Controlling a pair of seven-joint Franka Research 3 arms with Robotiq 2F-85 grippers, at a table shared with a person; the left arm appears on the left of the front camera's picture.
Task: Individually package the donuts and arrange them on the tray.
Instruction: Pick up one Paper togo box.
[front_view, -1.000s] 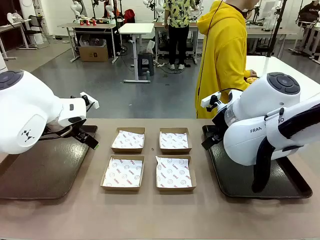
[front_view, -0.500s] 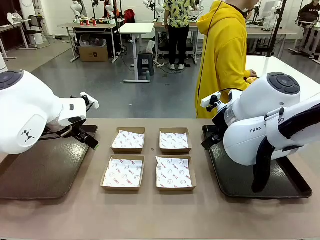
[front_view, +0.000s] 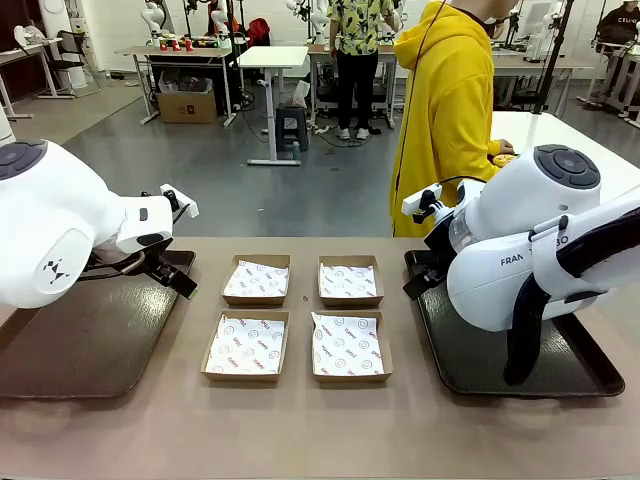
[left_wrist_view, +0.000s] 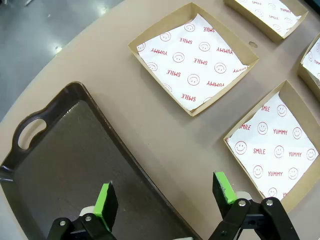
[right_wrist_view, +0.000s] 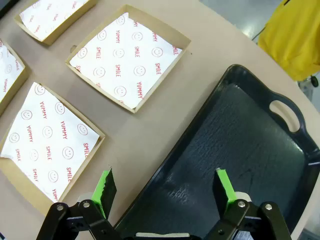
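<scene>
- The left end effector (left_wrist_view: 165, 192) is spread wide and holds nothing. In its wrist view one green pad hangs over the left tray (left_wrist_view: 60, 165) and the other over bare worktop (left_wrist_view: 165, 145) beside the tray's edge.
- The right end effector (right_wrist_view: 162, 187) is also spread and empty. One of its pads is above the right tray (right_wrist_view: 240, 145), the other above the worktop strip between that tray and the nearest box.
- Four paper-lined cardboard boxes (front_view: 246, 346) sit in a two-by-two block in the middle of the worktop, between the two dark trays. Each is lined with white paper printed in red, and none has anything in it.
- Both trays lie flat and bare.
- A person in a yellow hoodie (front_view: 445, 110) stands at the far side, turned toward a white table behind.
- A small orange-yellow shape by that person's hand may be one of the donuts (front_view: 503, 159), but it is too small to tell.
</scene>
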